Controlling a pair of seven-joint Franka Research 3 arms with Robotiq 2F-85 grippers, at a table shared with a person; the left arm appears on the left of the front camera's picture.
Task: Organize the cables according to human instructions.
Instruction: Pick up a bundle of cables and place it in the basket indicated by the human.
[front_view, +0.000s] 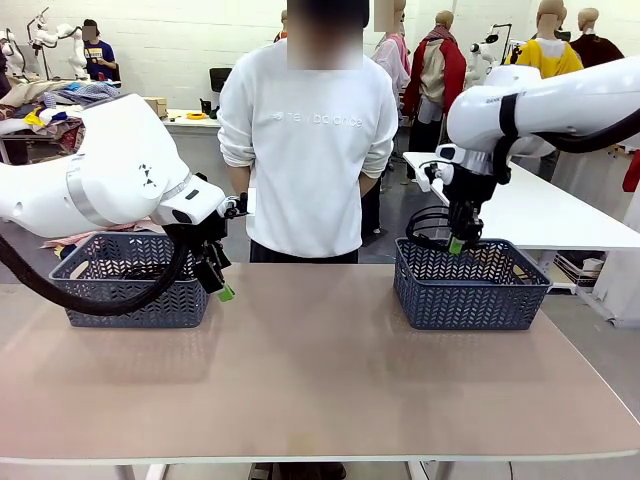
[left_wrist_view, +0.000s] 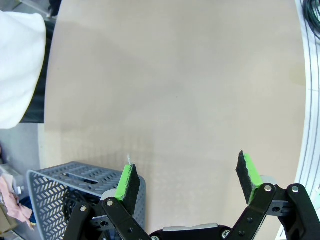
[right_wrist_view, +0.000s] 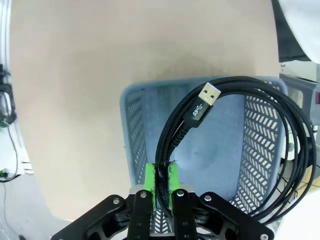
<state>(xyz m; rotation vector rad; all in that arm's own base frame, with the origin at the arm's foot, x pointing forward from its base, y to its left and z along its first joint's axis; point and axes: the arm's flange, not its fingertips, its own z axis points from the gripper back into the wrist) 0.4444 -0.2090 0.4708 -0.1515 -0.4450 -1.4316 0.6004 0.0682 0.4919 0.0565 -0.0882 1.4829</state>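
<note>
Holding a coiled cable over the right basket

Pinching a thin black braided cable (right_wrist_view: 172, 145), the right gripper (right_wrist_view: 162, 187) has its two green pads (right_wrist_view: 151, 182) pressed together on a strand of the coil. From the right wrist view the cable rises out of the pads, curves up and ends in a silver USB plug (right_wrist_view: 210, 93) with a black moulded grip bearing small white print. The rest of the cable hangs in several loose round loops to one side of the gripper, swinging out past the basket's rim. Below it lies the blue-grey plastic basket with herringbone-slotted walls (right_wrist_view: 131, 130), whose floor looks bare where it can be seen. In the front view the right gripper (front_view: 457, 243) hangs just above the left half of that right basket (front_view: 470, 295), near its back rim, with the black loops (front_view: 425, 228) dangling at its left, over the basket's edge.

The left gripper (left_wrist_view: 190, 180) has its fingers spread wide apart and nothing between them; beneath it is bare tan tabletop (left_wrist_view: 175, 90). In the front view the left gripper (front_view: 218, 280) hovers at the right end of a second blue-grey slotted basket (front_view: 135, 300) on the table's left side. The left wrist view shows dark cable coils (left_wrist_view: 70, 205) lying inside this basket, though how many cannot be told.

A person in a white sweatshirt (front_view: 308, 150) stands at the far side of the table, between the two baskets.
</note>
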